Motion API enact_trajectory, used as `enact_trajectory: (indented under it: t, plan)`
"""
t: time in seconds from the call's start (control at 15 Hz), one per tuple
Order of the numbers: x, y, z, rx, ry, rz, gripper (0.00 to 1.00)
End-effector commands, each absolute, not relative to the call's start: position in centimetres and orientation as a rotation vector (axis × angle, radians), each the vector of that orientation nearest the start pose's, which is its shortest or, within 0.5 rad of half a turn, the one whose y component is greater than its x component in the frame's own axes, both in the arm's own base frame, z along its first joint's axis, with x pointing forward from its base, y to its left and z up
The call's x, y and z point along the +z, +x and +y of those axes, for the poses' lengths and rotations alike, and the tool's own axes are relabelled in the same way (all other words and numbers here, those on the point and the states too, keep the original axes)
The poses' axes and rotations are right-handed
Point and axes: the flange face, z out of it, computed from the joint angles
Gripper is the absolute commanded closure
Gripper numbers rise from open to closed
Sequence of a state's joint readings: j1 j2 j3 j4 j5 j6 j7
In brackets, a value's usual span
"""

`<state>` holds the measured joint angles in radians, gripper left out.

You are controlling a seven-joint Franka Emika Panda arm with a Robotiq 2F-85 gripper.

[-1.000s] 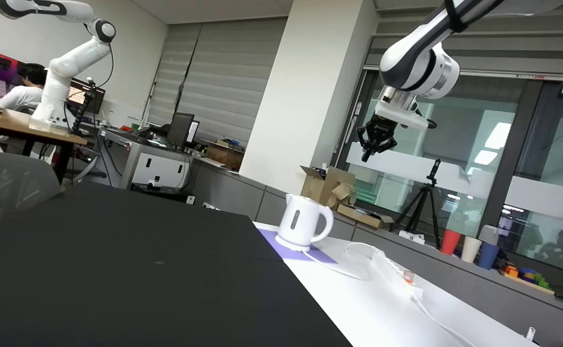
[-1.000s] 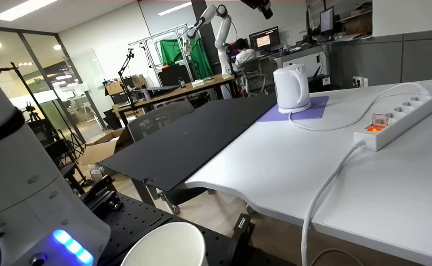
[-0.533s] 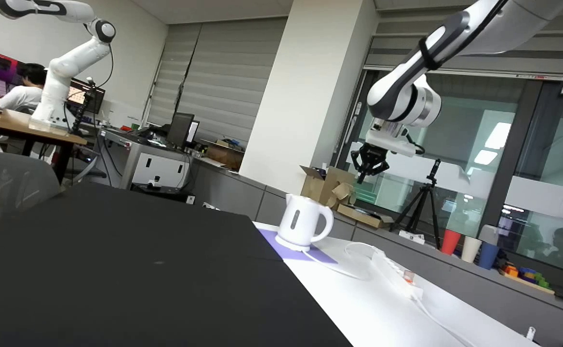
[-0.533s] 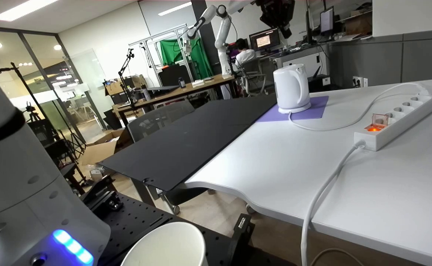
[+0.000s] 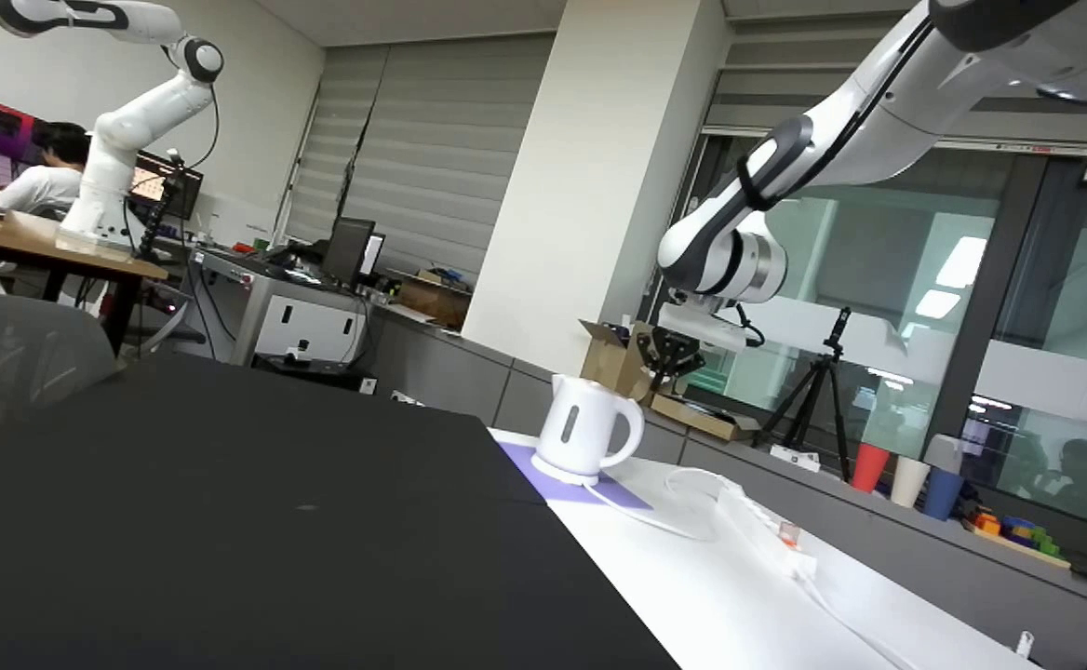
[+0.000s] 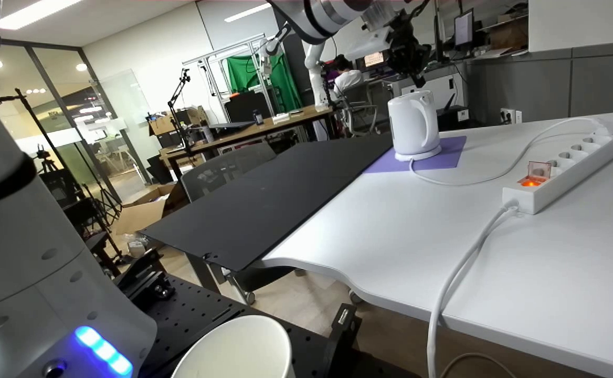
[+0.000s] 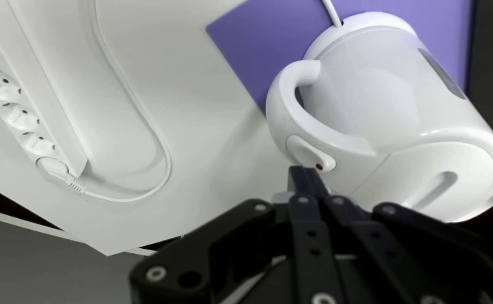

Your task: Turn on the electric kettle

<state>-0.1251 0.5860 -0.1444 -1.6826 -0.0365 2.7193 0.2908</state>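
Note:
The white electric kettle stands upright on its base in both exterior views (image 5: 567,433) (image 6: 411,126). In the wrist view the kettle (image 7: 369,93) shows its loop handle (image 7: 288,109), closed lid and a switch lever (image 7: 307,153) with a small dark red dot at the handle's top. My gripper (image 7: 302,168) is shut with nothing between its fingertips. In the wrist view the tips overlap the edge of the switch. In both exterior views the gripper (image 5: 659,386) (image 6: 420,83) is above the kettle on its handle side; contact does not show.
The kettle stands on a purple sheet (image 6: 451,152) on the white table (image 6: 390,226). Its cord runs to a white power strip (image 6: 574,170) with a lit orange switch (image 6: 531,182). A black board (image 5: 274,521) adjoins the table. A cardboard box (image 5: 604,358) is in the background.
My gripper has come down and across toward the kettle's handle side, staying shut. The arm reaches further out. The kettle, cord and power strip have not moved.

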Motion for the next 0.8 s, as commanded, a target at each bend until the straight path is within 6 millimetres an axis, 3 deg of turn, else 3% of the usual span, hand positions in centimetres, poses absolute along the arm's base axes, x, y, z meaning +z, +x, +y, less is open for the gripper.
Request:
enact_trajectory:
  t: [0.0,0.33,0.73]
  plan:
    - [30.6,72.1,-17.4,-0.766,-3.068,0.761,1.00]
    - [30.2,73.5,-17.7,-0.750,-3.124,0.758,1.00]
    - [29.4,74.1,-18.3,-0.579,-3.193,0.815,1.00]
